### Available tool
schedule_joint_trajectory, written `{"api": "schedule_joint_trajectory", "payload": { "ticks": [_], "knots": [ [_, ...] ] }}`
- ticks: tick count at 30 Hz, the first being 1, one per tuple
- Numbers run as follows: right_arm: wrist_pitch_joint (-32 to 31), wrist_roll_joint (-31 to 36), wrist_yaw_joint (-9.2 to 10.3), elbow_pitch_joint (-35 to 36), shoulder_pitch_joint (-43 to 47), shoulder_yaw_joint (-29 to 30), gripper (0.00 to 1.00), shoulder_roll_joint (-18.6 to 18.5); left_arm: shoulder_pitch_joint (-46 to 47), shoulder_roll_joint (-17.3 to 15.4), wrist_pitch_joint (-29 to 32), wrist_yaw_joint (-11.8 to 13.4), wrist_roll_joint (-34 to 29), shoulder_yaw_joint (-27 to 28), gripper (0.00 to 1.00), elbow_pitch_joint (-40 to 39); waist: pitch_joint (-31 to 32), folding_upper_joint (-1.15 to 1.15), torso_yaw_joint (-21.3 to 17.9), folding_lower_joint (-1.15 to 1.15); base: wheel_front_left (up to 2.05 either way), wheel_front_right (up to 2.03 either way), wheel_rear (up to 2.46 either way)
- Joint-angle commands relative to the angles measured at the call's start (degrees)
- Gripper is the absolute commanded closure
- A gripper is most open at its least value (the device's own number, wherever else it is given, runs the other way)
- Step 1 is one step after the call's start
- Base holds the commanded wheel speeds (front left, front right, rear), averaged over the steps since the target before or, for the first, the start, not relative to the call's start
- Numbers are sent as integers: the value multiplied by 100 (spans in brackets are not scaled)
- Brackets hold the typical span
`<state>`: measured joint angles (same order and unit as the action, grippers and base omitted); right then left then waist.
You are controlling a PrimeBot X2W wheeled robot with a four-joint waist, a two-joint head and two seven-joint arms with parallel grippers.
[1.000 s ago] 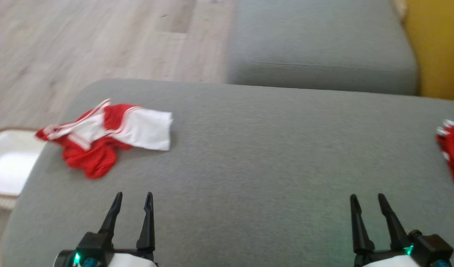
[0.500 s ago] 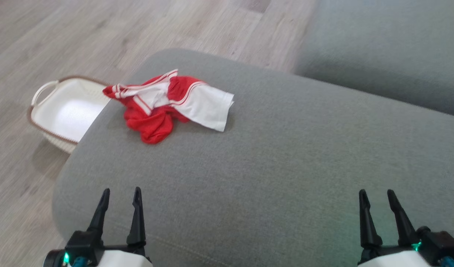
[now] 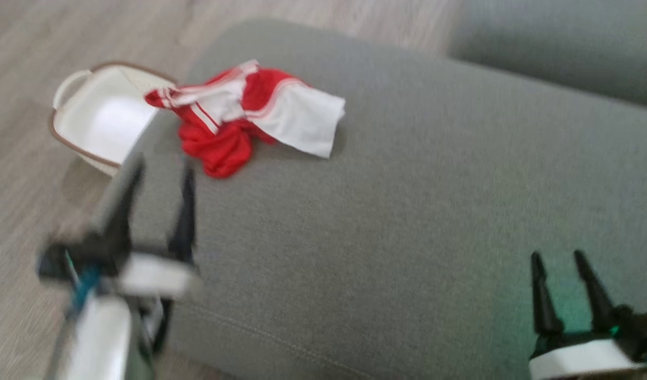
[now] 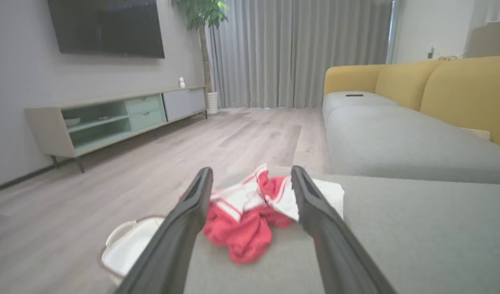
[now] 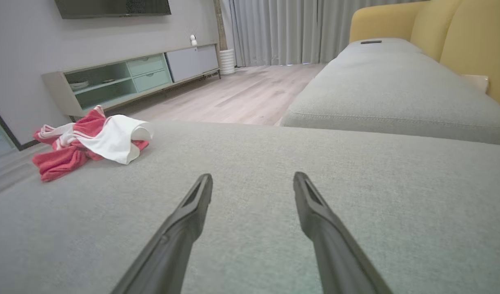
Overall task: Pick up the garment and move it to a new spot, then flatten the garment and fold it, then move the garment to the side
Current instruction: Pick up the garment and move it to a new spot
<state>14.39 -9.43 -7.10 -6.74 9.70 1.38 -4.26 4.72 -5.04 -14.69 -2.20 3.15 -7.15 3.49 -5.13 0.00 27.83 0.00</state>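
Turned head and waist leftward over the last second (hence the whole scene sliding across the head view, not any travel of the cloth). Lifted the left gripper (image 3: pixel 163 168) off its parked place at the lower left and sent it forward, blurred with speed, toward the garment (image 3: pixel 249 113). Held with fingers spread wide, grasping nothing, short of the cloth. Left the right gripper (image 3: pixel 558 256) low over the near-right part of the grey cushion (image 3: pixel 408 184), likewise spread and empty.

Found the garment unchanged: same red-and-white crumple at the cushion's far-left corner, close to the left edge, with the white basket (image 3: pixel 99 113) on the floor (image 3: pixel 17 221) just past that edge. In the left wrist view, framed squarely between the two fingers (image 4: pixel 184 216), a little ahead of the tips.

By judgement: search over, reach begun, pick-up under way but no grasp made. No moving, flattening or folding done so far. Next called for: on forward and down onto the bunched red part, closing there, then lifting toward the cushion's open middle. Worth minding the left edge, lest a nudge tip the cloth into the basket.
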Motion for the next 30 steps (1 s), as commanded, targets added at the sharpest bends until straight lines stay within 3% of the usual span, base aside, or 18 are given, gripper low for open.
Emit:
{"api": "schedule_joint_trajectory", "payload": {
  "ticks": [1,7,14,21,25,26,27,30],
  "knots": [
    [61,47,-39,227,-330,-115,0,-262,643,-158,-31,-50,-29,270,0,-39,-527,0,-256,0,0,0,0],
    [61,121,-39,300,-741,-238,0,-905,2638,-486,136,-305,236,473,0,1548,-1337,0,-573,0,0,0,0],
    [61,86,-39,446,-1239,-267,0,-1506,4658,-895,1380,-468,739,602,0,3818,-2057,0,-1020,0,0,0,0],
    [61,77,-39,542,-1547,-410,0,-1630,5422,-1260,2483,-493,1234,877,0,5577,-2508,0,-1497,0,0,0,0],
    [61,82,-39,561,-1612,-384,0,-1605,5493,-1466,2472,-401,1273,937,0,6045,-2654,0,-1703,0,0,0,0],
    [61,84,-39,567,-1623,-378,0,-1595,5472,-1488,2416,-406,1291,944,9,6121,-2667,0,-1744,0,0,0,0],
    [61,85,-39,571,-1630,-358,0,-1576,5444,-1519,2351,-422,1302,936,100,6184,-2679,0,-1781,0,0,0,0],
    [61,96,-39,567,-1616,-281,0,-1515,5415,-1623,1888,-464,1304,889,100,6222,-2643,0,-1815,0,0,0,0]
  ]
}}
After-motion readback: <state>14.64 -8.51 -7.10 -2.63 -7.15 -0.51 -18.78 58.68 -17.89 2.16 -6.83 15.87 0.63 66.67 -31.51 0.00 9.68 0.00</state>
